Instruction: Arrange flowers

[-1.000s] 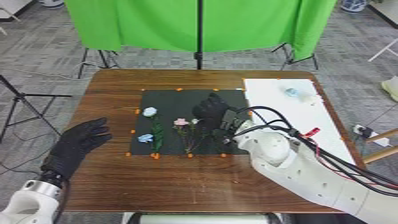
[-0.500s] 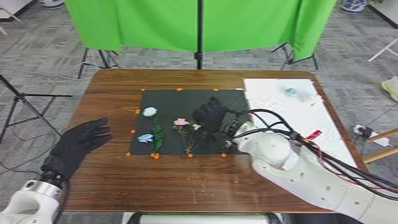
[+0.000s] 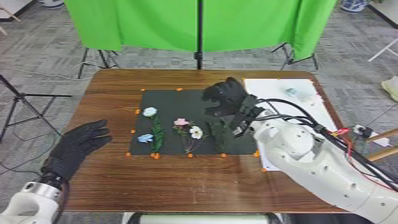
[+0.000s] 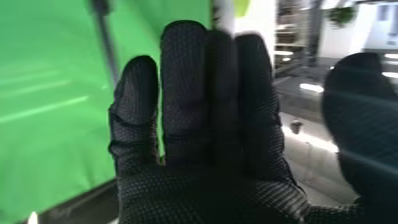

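Right hand: I have it above the far right part of the black mat, close to the white sheet, fingers spread and nothing in them; the right wrist view gives them straight up, mostly side by side, thumb held wide off to the side. Left hand: at the table's left edge, fingers loose and slightly bent, holding nothing; can't tell whether it touches the wood. Flowers are on the mat. Pale blue-white flower at the left, farther from me, green stem running toward the near edge. Blue flower nearer me, just beside that stem. Pink flower around the middle of the mat, white flower just to its right and a bit nearer, thin stems running close together toward the near edge. Green leaves right of the white one, near my right wrist, partly hard to make out. Something pale blue on the white sheet, too blurred to name. Orange markers around the mat, brown table underneath, green cloth hanging beyond the far edge.
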{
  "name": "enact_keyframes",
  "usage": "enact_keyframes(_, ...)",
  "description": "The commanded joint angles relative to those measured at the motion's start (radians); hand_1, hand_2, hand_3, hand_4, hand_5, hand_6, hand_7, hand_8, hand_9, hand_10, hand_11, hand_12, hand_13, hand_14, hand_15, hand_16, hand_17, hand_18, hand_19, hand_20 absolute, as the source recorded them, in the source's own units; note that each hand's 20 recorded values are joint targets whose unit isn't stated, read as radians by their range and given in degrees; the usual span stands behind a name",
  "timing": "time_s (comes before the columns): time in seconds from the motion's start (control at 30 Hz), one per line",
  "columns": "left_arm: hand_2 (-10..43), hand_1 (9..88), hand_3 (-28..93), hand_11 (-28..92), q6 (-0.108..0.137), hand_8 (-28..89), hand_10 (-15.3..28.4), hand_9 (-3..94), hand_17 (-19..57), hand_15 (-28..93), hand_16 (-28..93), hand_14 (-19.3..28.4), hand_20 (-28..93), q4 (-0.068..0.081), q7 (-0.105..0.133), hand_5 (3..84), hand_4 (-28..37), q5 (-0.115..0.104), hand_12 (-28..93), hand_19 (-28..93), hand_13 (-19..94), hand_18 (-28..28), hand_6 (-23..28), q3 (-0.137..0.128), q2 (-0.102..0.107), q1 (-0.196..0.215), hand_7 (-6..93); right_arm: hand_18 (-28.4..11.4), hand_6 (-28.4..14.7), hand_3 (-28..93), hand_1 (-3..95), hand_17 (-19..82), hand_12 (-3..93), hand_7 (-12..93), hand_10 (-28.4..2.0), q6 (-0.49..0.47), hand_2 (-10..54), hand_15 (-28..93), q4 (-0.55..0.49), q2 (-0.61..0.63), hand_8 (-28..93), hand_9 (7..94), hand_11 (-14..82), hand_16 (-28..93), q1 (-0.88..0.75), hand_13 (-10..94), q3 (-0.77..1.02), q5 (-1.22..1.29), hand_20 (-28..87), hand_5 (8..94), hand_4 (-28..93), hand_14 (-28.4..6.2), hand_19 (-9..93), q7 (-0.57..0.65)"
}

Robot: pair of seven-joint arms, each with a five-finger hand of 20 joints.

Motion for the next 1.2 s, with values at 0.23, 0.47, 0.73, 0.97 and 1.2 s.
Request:
enact_keyframes(0.23,7.6,27.9,74,30,0.014,-12,15.2,36.4,-7.9,49,-7,17.7,-3,-0.005,0.007,40.0,-28.3,0.002,14,60,28,24.0,6.0,-0.009,-0.015,0.023,24.9,-24.1,-7.4,90,19.4,0,25.6,17,-13.9,-0.282,-6.2,7,0.288,0.179,-10,15.2,6.7,24,0.106,11,0.06,0.191,11,20.0,-28,-16.0,51,0.358)
enact_keyframes(0.47,7.5,27.8,74,30,0.012,-12,15.2,36.4,-8.0,49,-7,17.8,-3,-0.004,0.006,40.0,-28.2,0.0,14,60,28,24.0,6.1,-0.01,-0.013,0.02,24.9,-25.2,-7.6,89,20.0,2,26.3,14,-13.7,-0.35,-9.3,3,0.301,0.184,-8,15.9,5.4,24,0.062,18,0.096,0.208,9,18.9,-28,-17.0,51,0.372)
enact_keyframes(0.73,7.1,27.6,74,30,0.003,-12,15.2,36.3,-8.0,49,-7,17.6,-3,-0.004,0.004,39.9,-28.2,0.003,14,60,28,24.0,6.2,-0.015,-0.009,0.012,24.6,-21.2,-5.8,90,25.3,9,21.8,20,-13.2,-0.374,-9.5,13,0.333,0.165,-13,23.5,15.5,18,0.073,29,0.056,0.219,9,22.8,-28,-14.4,56,0.453)
enact_keyframes(0.97,7.1,27.7,73,30,-0.001,-12,15.2,36.3,-8.0,49,-7,17.6,-3,-0.001,0.001,39.9,-28.3,0.0,14,60,28,24.0,6.2,-0.03,0.017,0.006,24.7,-14.8,-3.9,91,35.8,22,17.7,34,-11.3,-0.188,-9.5,33,0.385,0.191,-22,38.0,40.2,13,0.08,50,-0.041,0.137,14,35.8,-28,-4.1,70,0.423)
enact_keyframes(1.2,7.1,27.7,73,30,0.001,-12,15.1,36.3,-8.0,49,-7,17.7,-3,-0.006,0.004,39.9,-28.3,0.0,14,60,28,24.0,6.2,-0.061,0.039,0.014,24.6,-13.3,-1.9,80,56.5,44,40.5,55,-4.3,-0.046,-9.5,32,0.346,0.209,-13,79.5,27.5,41,0.037,86,-0.024,0.072,39,66.9,-28,2.4,80,0.307)
